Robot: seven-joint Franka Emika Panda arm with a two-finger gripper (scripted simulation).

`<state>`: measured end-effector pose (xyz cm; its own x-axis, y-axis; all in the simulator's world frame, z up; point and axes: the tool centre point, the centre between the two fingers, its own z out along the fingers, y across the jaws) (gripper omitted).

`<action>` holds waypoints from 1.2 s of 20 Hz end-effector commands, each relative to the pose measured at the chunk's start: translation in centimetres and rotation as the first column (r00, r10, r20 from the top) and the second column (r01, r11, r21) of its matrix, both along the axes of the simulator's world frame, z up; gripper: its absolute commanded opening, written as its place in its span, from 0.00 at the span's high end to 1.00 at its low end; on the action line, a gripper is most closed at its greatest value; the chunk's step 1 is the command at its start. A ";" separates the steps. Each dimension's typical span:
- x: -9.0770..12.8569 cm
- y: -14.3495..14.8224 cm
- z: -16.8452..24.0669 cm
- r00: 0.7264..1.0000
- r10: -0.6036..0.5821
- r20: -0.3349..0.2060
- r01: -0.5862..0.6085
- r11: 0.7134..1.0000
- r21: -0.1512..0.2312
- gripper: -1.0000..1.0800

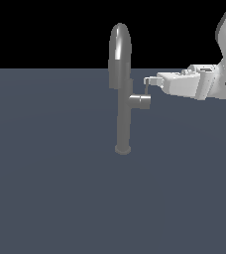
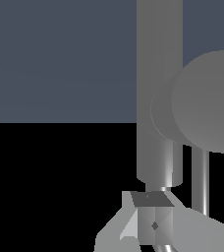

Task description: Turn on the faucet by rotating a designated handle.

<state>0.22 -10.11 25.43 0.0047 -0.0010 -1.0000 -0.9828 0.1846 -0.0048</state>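
Observation:
The faucet (image 1: 122, 114) is a tall grey pipe with a round base collar and a high arched spout. A short stub (image 1: 141, 101) sticks out toward the exterior view's right. The handle (image 1: 147, 89) is a thin rod rising from the stub's end. My gripper (image 1: 147, 81) reaches in from the exterior view's right, with its fingertips at the rod's top end. In the wrist view the fingers (image 2: 148, 219) sit together with no gap and hold nothing. The pipe (image 2: 158, 88), the stub's round end (image 2: 212, 101) and the handle rod (image 2: 200, 182) stand just beyond them.
The faucet stands on a flat dark blue-grey floor (image 1: 45, 188). My white arm (image 1: 224, 69) comes in from the upper part of the exterior view's right. Nothing else shows.

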 end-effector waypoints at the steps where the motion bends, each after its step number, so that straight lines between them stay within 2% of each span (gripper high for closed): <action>1: -0.7 0.1 0.3 1.000 0.000 0.000 0.000 1.000 0.000 1.00; 3: -1.3 0.2 0.6 1.000 0.000 0.000 0.000 1.000 0.000 1.00; 5: -0.9 0.2 0.3 1.000 -0.002 -0.001 0.002 1.000 -0.001 1.00; 16: -4.6 0.8 0.4 1.000 0.000 0.000 0.000 1.000 0.000 1.00; 18: -3.8 0.7 0.7 1.000 -0.005 0.010 0.005 1.000 -0.006 1.00; 24: -6.1 1.1 -0.6 1.000 -0.002 0.004 0.002 1.000 -0.002 1.00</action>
<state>-4.75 -9.17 25.58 0.0247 -0.0110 -0.9996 -0.9811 0.1918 -0.0264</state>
